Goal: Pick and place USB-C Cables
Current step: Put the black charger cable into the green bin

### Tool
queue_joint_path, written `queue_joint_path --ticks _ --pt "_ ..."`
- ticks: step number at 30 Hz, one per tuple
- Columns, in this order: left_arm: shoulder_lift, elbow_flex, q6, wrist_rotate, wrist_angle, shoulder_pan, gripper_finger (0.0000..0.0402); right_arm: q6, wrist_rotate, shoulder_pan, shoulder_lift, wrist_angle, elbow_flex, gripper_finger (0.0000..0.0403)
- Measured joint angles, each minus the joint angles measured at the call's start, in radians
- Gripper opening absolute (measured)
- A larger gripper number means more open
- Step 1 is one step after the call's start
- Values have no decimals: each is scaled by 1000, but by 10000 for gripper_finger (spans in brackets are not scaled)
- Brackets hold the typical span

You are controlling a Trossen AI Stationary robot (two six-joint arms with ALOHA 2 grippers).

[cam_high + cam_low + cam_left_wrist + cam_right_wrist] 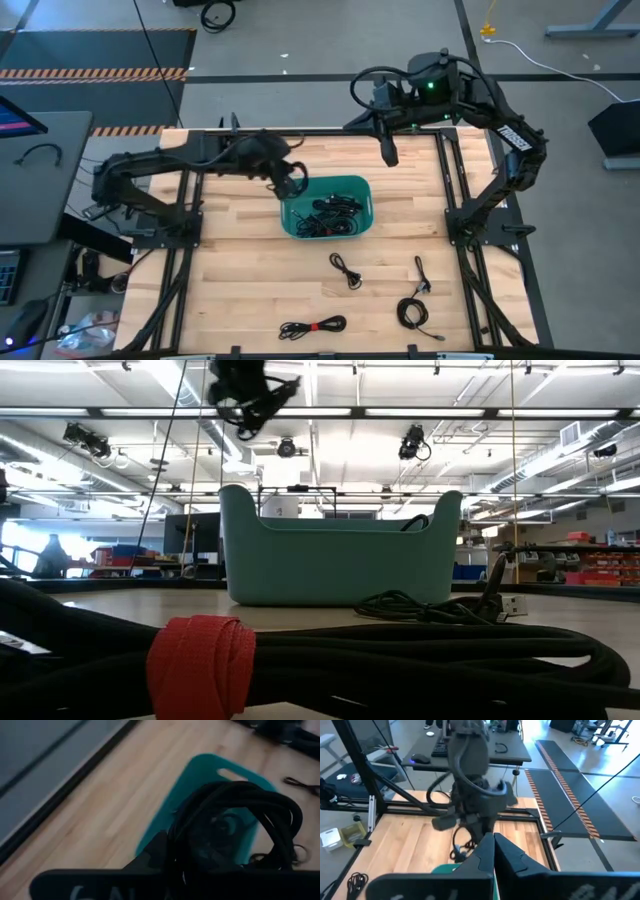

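My left gripper is over the left far corner of the teal bin and is shut on a black USB-C cable coil. In the low view this gripper shows high above the bin's wall. Several black cables lie inside the bin. More cables lie loose on the wood: a small bundle, a coil and one with a red tie. My right gripper waits shut near the far edge, touching nothing. My left gripper comes from above, pointing down, onto the black cable coil, which hangs below the fingers in loose loops, lifted clear over the bin. In the left wrist view the coil itself hides the fingers, so which part of it they have cannot be told.
In the low view the red-tied cable fills the foreground, with another cable and its plug beside the bin. Dark frame rails run along both sides of the table. Bare wood lies left of the bin and along the near left.
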Motion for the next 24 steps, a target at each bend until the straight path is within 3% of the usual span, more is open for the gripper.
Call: queue_joint_path --ticks 5,14,18,24 --pt "108 -2 69 164 59 37 38 -1 48 0 1 0 0 3" --pt "356 -4 173 305 134 26 38 2 75 -12 1 1 0 2" --pt "429 -4 190 310 144 27 38 2 75 -13 1 1 0 2" --pt "475 -4 211 224 61 34 38 10 75 -13 1 -16 0 2"
